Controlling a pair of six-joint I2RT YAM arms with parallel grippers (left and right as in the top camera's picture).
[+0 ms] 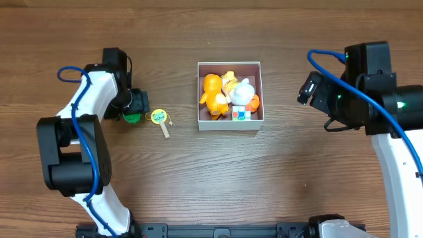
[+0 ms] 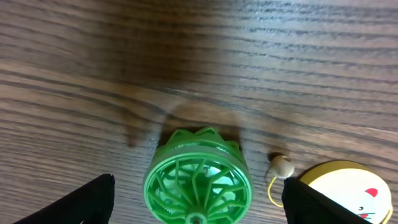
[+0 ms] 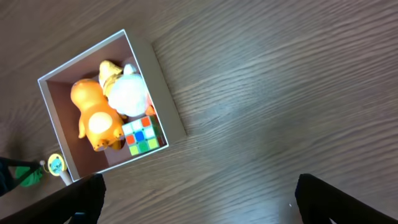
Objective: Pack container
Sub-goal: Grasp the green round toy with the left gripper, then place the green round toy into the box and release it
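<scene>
- Overhead: the container [image 1: 229,125] sits mid-counter [image 1: 198,178], and everything below is placed from it.
  - An orange figure [image 1: 213,94], a white figure [image 1: 243,92], a yellow toy [image 1: 229,78] and a colour cube [image 1: 241,114] already lie inside.
  - Two items lie outside on its left-arm side: a green wheel toy [image 1: 134,118], and nearer the container a yellow rattle [image 1: 158,118].
  - Your left tool [image 1: 134,104] hangs over the green wheel toy, so picking it up looks like the step in hand.
  - The right tool [image 1: 305,89] waits well apart on the container's other side. Leave it there.
- Left wrist: the left tool [image 2: 198,198] is released, with one finger [image 2: 93,202] showing on each side of the green wheel toy [image 2: 198,177].
  - The toy looks roughly centred between the fingers, so come straight down and close across its rim.
  - The rattle's bead [image 2: 281,165] and its yellow face [image 2: 348,193] lie just beside the finger on the container's side. Keep that finger clear of them, or you may drag the rattle along.
- Right wrist: the right tool [image 3: 199,186] is also released and grasps nothing.
  - The container [image 3: 163,93] looks crowded. Bare floor shows mainly beside the orange figure [image 3: 96,118], along the wall away from the white one.
  - Aim the drop there and let go low, so the wheel does not bounce off the toys.
</scene>
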